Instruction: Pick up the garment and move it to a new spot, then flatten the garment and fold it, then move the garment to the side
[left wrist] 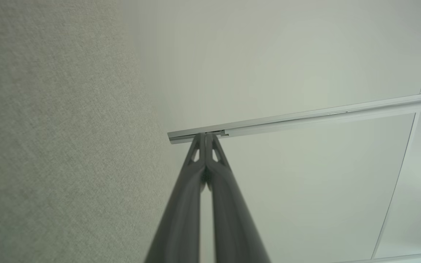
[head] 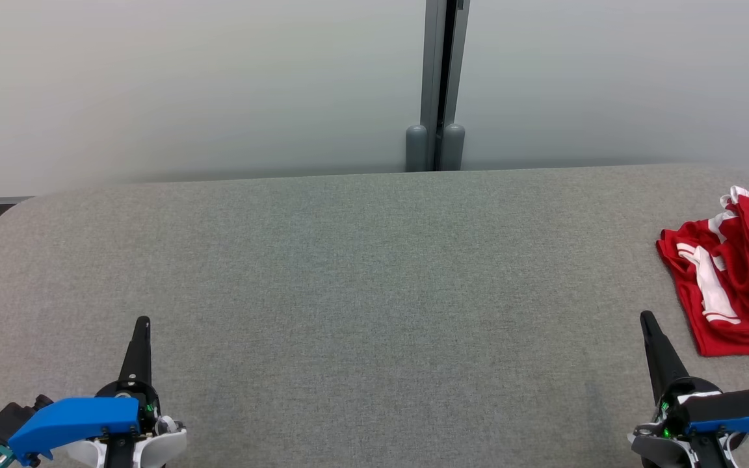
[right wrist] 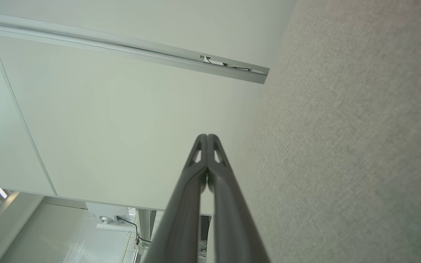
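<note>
A red garment (head: 735,279) with white stripes lies crumpled at the far right edge of the grey felt table (head: 361,279), partly cut off by the head view's edge. My right gripper (head: 646,318) is shut with nothing in it, at the lower right, just left of and nearer than the garment. At the lower left my left gripper (head: 143,322) is shut and empty, far from the garment. In the wrist views both pairs of fingers, left (left wrist: 206,136) and right (right wrist: 207,136), are pressed together, pointing past the table at a pale wall.
A pale wall with a grey vertical post (head: 441,84) stands behind the table's far edge. The table's corners are rounded. A metal rail (left wrist: 305,117) runs along the wall, and a desk with cables (right wrist: 122,221) shows low in the right wrist view.
</note>
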Tool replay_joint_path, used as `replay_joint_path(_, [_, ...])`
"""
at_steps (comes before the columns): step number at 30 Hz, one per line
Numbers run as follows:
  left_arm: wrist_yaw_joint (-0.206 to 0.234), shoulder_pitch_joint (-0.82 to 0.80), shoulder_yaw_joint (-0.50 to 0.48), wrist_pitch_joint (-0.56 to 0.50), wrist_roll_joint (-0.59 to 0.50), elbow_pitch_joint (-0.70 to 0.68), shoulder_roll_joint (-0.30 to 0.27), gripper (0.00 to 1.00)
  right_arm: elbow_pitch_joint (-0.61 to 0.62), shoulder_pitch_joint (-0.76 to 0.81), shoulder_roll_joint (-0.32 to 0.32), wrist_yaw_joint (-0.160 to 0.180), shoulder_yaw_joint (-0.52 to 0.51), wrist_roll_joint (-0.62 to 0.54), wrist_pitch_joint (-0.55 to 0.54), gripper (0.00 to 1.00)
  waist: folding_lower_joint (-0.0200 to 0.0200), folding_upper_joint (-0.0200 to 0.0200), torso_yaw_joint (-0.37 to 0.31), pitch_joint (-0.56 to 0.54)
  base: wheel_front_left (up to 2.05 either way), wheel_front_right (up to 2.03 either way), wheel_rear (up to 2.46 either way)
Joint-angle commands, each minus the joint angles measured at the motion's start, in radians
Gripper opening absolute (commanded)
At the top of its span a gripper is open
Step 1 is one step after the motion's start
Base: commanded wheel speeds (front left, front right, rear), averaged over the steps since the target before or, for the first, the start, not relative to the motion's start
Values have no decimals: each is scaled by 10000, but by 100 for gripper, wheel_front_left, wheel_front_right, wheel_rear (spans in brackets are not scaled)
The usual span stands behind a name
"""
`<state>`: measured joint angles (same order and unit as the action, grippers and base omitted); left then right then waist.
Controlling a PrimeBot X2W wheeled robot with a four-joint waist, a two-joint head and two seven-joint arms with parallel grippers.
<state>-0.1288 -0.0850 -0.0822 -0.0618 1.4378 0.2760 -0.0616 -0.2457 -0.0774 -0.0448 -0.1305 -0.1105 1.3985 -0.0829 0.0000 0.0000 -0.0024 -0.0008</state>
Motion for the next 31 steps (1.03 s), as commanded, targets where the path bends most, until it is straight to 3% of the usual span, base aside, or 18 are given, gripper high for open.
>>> replay_joint_path(1, [-28,-184,-61,-80,180,-105,-11,0,47,-182,-78,-3,-29,244,-48,0,0,0,2,2,0,0,0])
replay_joint_path(31, [-35,-282,-350,-563,1759,-341,132,0,14,-387,-86,-4,-45,2155,-334,0,0,0,24,39,0,0,0])
